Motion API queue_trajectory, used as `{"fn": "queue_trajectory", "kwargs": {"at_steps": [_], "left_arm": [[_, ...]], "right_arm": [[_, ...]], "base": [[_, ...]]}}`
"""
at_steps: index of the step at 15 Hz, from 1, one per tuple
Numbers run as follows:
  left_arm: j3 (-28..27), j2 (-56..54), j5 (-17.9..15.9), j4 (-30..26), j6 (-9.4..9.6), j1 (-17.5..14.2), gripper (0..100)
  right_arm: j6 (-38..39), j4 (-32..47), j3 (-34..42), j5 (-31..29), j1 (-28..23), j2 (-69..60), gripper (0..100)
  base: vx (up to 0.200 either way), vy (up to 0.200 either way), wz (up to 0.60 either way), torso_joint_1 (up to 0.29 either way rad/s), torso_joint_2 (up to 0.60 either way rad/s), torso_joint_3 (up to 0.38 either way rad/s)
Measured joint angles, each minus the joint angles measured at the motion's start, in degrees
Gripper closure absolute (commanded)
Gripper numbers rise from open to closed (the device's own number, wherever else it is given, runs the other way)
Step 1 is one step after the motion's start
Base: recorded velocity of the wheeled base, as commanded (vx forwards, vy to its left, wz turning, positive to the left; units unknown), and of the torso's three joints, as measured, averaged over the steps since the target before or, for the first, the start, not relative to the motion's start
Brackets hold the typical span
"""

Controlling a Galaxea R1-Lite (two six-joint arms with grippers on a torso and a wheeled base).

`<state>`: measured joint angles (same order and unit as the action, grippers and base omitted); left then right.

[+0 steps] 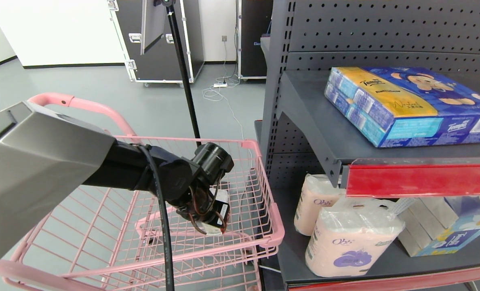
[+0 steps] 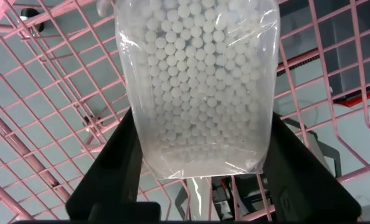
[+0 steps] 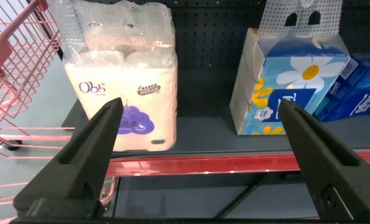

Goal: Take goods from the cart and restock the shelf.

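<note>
Cart: your pink wire shopping cart (image 1: 260, 147) stands at the left, just beside the shelf's end.
Left claw: your left claw (image 1: 213, 226) is down inside the cart basket, its two black fingers (image 2: 113, 165) clamped on either side of a bag.
Goods in hand: the clear plastic bag of small white beads (image 2: 197, 74) sits between those fingers, over the cart's wire mesh.
Shelf: the grey metal shelf (image 1: 316, 121) with its perforated back rises to the right of the cart.
Lower board: two pink-wrapped packs of toilet rolls (image 1: 351, 238) stand upright near its left end. A blue and white tissue pack with daisies (image 1: 454, 230) stands to their right.
Right claw: your right claw (image 3: 200, 106) faces the lower board, fingers wide apart, holding nothing.
Upper board: a flat blue and yellow tissue pack (image 1: 405, 105) lies here.
</note>
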<state>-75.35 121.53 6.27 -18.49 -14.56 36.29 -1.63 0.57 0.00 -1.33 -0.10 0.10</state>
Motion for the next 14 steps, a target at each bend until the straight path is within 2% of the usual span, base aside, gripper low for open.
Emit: {"fn": "queue_trajectory", "kwargs": {"at_steps": [10,14], "left_arm": [[0.1,-4.1,-0.1,0.0,-2.77,-0.2,100],[0.0,-5.9,-0.1,0.0,-4.96,-0.3,100]], "right_arm": [[-0.1,0.0,0.0,0.0,0.0,0.0,0],[-0.1,0.0,0.0,0.0,0.0,0.0,0]], "base": [[0.000,0.000,0.00,0.000,0.00,0.000],[0.000,0.000,0.00,0.000,0.00,0.000]]}}
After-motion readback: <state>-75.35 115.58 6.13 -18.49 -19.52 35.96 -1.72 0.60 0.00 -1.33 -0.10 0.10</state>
